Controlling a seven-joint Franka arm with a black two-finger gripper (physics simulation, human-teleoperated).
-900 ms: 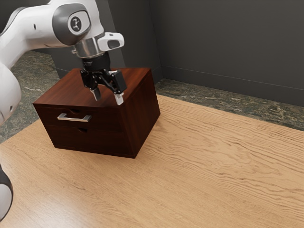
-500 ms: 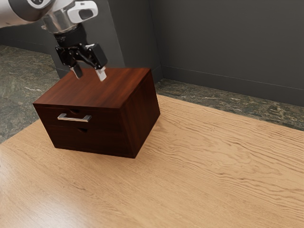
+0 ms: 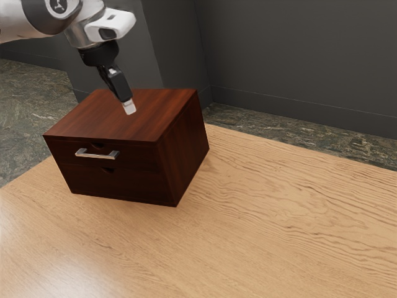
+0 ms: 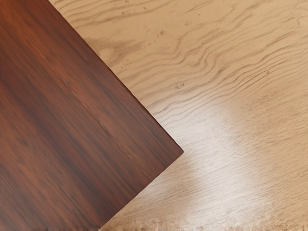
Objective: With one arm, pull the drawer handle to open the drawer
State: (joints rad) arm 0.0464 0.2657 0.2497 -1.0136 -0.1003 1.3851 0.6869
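The gripper (image 3: 128, 107) hovers edge-on above the dark wooden drawer cabinet's (image 3: 155, 115) top; spread or pressed together, I cannot tell. The metal handle (image 3: 97, 153) is untouched.

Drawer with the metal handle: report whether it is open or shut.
Shut. The drawer sits flush in the cabinet, level with the front panel below it; no gap or side wall shows behind the handle.
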